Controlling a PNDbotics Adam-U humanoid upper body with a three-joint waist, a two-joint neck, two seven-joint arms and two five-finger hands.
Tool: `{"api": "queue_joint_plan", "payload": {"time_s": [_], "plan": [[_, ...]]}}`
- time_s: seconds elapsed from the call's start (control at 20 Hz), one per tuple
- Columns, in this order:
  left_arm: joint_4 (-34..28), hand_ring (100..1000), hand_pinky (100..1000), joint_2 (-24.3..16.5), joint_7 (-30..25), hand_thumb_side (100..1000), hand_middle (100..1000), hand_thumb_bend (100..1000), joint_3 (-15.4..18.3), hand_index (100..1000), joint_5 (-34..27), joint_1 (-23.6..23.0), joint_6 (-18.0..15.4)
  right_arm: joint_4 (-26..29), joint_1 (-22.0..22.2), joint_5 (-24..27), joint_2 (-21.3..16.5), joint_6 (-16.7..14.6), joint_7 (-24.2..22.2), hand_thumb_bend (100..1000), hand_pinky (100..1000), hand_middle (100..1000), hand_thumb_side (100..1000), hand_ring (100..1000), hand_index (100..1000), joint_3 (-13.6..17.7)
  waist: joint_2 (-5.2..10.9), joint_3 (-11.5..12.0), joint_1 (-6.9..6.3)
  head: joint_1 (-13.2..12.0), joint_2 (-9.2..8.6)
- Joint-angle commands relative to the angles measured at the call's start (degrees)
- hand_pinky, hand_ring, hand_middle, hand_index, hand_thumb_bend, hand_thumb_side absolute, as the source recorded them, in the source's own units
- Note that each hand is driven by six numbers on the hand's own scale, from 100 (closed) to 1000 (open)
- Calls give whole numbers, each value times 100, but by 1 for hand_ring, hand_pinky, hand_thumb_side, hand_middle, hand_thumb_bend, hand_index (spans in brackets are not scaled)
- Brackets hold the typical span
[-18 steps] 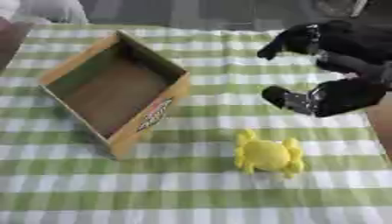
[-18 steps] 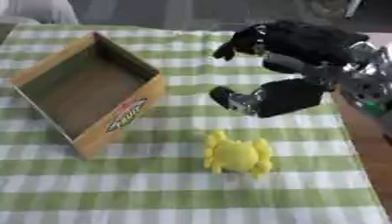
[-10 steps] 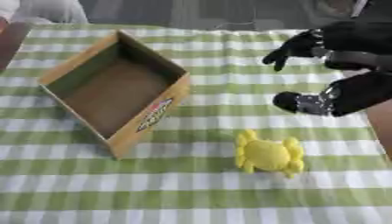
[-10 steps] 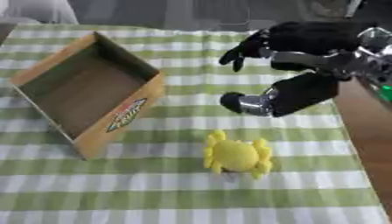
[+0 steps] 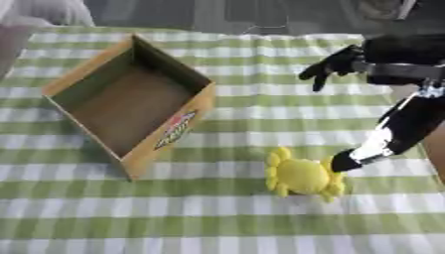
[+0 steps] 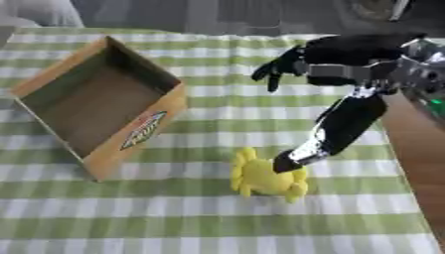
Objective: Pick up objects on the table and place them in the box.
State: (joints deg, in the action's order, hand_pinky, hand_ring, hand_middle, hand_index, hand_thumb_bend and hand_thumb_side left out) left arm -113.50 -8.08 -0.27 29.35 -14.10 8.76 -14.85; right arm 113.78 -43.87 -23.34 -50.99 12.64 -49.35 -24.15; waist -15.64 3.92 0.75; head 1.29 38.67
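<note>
Left eye: box (image 5: 130, 106) open on checked surface (image 5: 217, 223), left of centre | yellow toy (image 5: 302, 174) beside box's near corner | Right eye: right robot hand (image 6: 343, 119) spread open, thumb tip in the air above toy, fingers raised well above | left robot hand unseen

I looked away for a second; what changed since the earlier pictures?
The right hand has come down a little and opened its thumb wider, still well above the yellow toy, not yet gripping. The toy and the empty box stayed put.
</note>
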Motion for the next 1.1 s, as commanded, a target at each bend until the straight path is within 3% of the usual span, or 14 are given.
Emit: {"api": "queue_joint_plan", "payload": {"time_s": [0.05, 0.55, 0.75, 0.8, 0.85, 1.1], "plan": [[-109, 648, 712, -149, -19, 894, 598, 100, 3, 719, 14, 60, 6, 81, -97, -103, -45, 161, -110, 712, 854, 793, 519, 968, 1000, -18, 93, -7, -6, 16, -51], [-109, 648, 711, -163, -31, 894, 597, 100, -8, 718, 4, 103, 20, 81, 126, -711, 339, 554, -166, 641, 850, 793, 489, 969, 993, -383, 84, -28, 15, 41, -55], [-109, 648, 711, -164, -32, 894, 597, 100, -8, 718, -4, 127, 25, 81, 522, -1097, 653, 711, -116, 641, 850, 796, 490, 971, 1000, -452, 71, -29, 18, 53, -78], [-109, 648, 711, -166, -32, 894, 597, 100, -9, 718, -7, 132, 24, 81, 634, -1198, 709, 755, -102, 630, 849, 797, 443, 972, 1000, -453, 69, -28, 19, 56, -80], [-109, 648, 711, -167, -32, 894, 597, 100, -9, 718, -9, 137, 24, 81, 740, -1313, 759, 793, -80, 639, 849, 797, 493, 973, 1000, -449, 66, -30, 21, 58, -83], [-109, 649, 710, -176, -33, 894, 597, 100, -11, 718, -7, 158, 38, 81, 1129, -1899, 931, 840, -18, 620, 845, 796, 508, 978, 1000, -500, 62, -38, 41, 71, -91]]}}
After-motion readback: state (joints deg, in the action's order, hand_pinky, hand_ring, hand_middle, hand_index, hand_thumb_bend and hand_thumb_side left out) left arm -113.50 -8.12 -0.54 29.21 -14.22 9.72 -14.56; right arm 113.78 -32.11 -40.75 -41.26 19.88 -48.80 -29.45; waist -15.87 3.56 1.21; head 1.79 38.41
